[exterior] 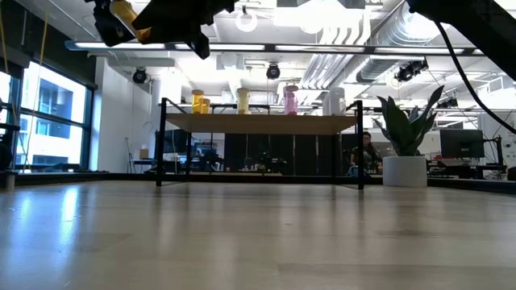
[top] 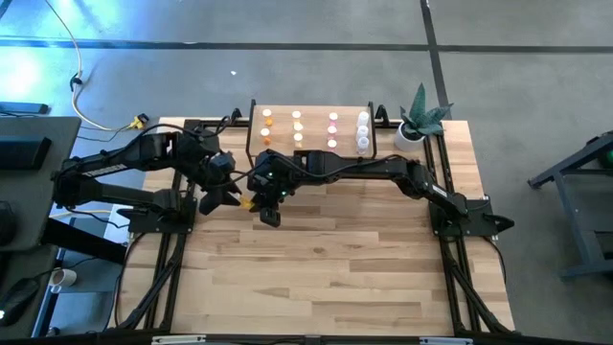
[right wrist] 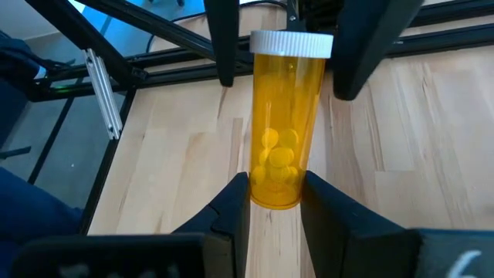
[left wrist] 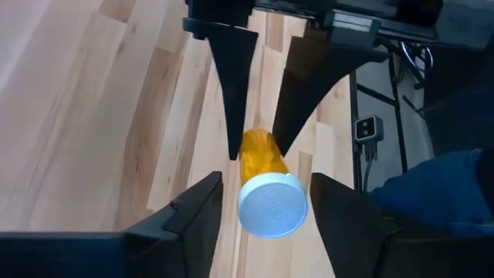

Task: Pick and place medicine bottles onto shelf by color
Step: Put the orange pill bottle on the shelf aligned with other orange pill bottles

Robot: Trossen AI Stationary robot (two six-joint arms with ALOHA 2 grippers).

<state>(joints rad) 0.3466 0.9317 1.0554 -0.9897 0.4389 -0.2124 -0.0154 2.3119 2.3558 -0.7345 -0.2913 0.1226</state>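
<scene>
Bottle [right wrist: 278, 123], the amber one with a white cap, hung in the air between my two grippers, above the table [top: 326, 259] just in front of the shelf [top: 311, 131]. My right gripper [right wrist: 275, 193] was clamped on its bottom end, fingers [right wrist: 231, 202] pressed to both sides of the plastic; I could see yellow pills through the wall. My left gripper [left wrist: 262, 205] faced it from the cap end, fingers [left wrist: 197, 205] apart on either side of the cap and, as far as I could tell, not touching it (a gap showed on both sides in the left wrist view). In that view the bottle [left wrist: 266, 189] pointed cap-first at the camera, with the right gripper's fingers pinching it farther back.

From above, the two grippers met left of the table's centre, the bottle [top: 249, 202] a small yellow spot between them. The left arm came in from the left edge, the right arm reached across from the right side.

On the shelf stood other bottles in rows: orange [top: 267, 120] at the left, then yellow [top: 298, 121], pink [top: 332, 122] and white [top: 363, 123] at the right. From table height they stood in that same order on the board [exterior: 262, 124]. A potted plant [top: 419, 123] sat just right of the shelf.
</scene>
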